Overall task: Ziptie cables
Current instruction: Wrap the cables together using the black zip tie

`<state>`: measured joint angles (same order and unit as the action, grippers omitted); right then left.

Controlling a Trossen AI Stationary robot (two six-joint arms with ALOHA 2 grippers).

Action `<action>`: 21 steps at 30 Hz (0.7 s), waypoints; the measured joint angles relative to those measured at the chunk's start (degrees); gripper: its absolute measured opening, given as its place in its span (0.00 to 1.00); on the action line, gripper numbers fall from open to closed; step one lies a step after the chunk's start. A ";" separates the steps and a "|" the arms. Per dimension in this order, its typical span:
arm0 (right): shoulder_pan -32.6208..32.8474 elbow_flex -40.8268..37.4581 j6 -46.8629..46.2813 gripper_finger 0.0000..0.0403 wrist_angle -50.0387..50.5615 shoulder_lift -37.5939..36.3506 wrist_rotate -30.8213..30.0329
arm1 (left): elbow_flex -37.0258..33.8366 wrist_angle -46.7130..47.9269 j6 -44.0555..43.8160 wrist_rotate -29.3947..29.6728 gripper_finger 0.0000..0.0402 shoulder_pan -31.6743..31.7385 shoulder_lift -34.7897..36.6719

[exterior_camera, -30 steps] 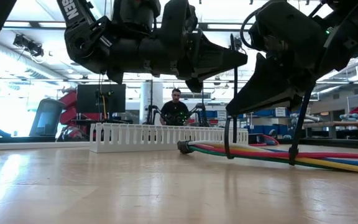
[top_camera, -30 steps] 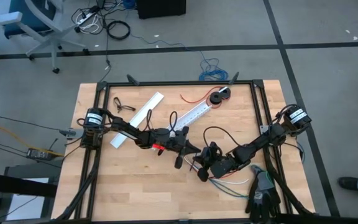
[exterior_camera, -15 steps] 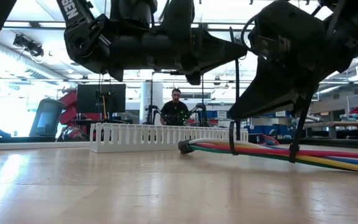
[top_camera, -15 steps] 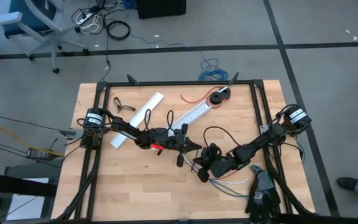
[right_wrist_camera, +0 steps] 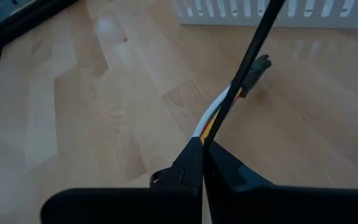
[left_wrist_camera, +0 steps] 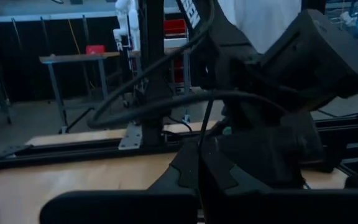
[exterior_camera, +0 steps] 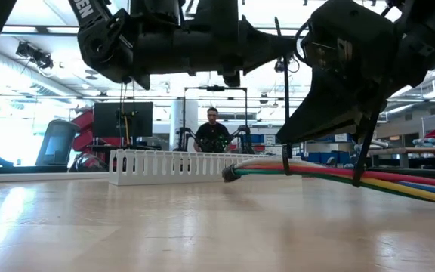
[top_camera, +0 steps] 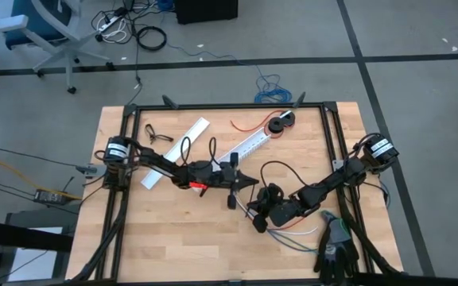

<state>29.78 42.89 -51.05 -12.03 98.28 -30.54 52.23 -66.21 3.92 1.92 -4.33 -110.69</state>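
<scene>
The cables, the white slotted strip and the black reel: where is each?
cables (exterior_camera: 331,173): low view, on the coloured wires lifted off the wood.
white slotted strip (exterior_camera: 172,165): low view, on its toothed side wall.
black reel (top_camera: 280,123): high view, on its round top.

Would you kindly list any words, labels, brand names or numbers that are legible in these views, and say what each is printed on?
"SEN": white letters, cut off by the frame edge, on the dark arm at the top of the low view.
"EN": part of white lettering on a dark arm link in the left wrist view.
Signs in the room behind the table: too small to read.
Nothing legible on the cables.
</scene>
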 joint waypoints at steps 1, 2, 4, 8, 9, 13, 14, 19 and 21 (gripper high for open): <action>0.00 0.00 -0.05 0.00 0.00 0.00 0.11 | 0.00 0.06 0.41 0.02 0.00 0.07 0.27; 0.00 0.00 -0.21 0.00 0.02 0.00 0.27 | 0.00 -0.02 0.69 0.13 0.00 0.10 0.49; 0.02 0.00 -0.33 0.00 0.11 0.02 0.48 | 0.00 0.01 1.44 0.16 0.00 0.16 0.98; 0.04 0.00 -0.35 0.00 0.13 0.04 1.54 | 0.02 -0.07 2.14 1.44 0.00 0.21 1.34; 0.04 -0.02 -0.38 0.00 0.16 0.04 1.85 | 0.04 -0.18 2.57 1.59 0.00 0.22 1.39; 0.04 -0.02 -1.11 0.00 0.22 0.04 2.29 | 0.10 -0.22 3.71 2.11 0.00 0.25 2.13; 0.04 -0.02 -1.31 0.00 0.20 0.04 2.33 | 0.32 -0.33 3.99 2.17 0.00 0.25 2.24; 0.07 -0.02 -1.45 0.00 0.26 0.04 3.21 | 0.37 0.70 5.07 2.50 0.00 0.43 3.90; 0.07 -0.02 -1.72 0.00 0.29 0.02 3.49 | 0.37 0.45 5.08 2.68 0.00 0.60 4.13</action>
<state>29.85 42.87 -52.77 -11.75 98.30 -27.05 52.60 -65.75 8.99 4.60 -3.73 -106.56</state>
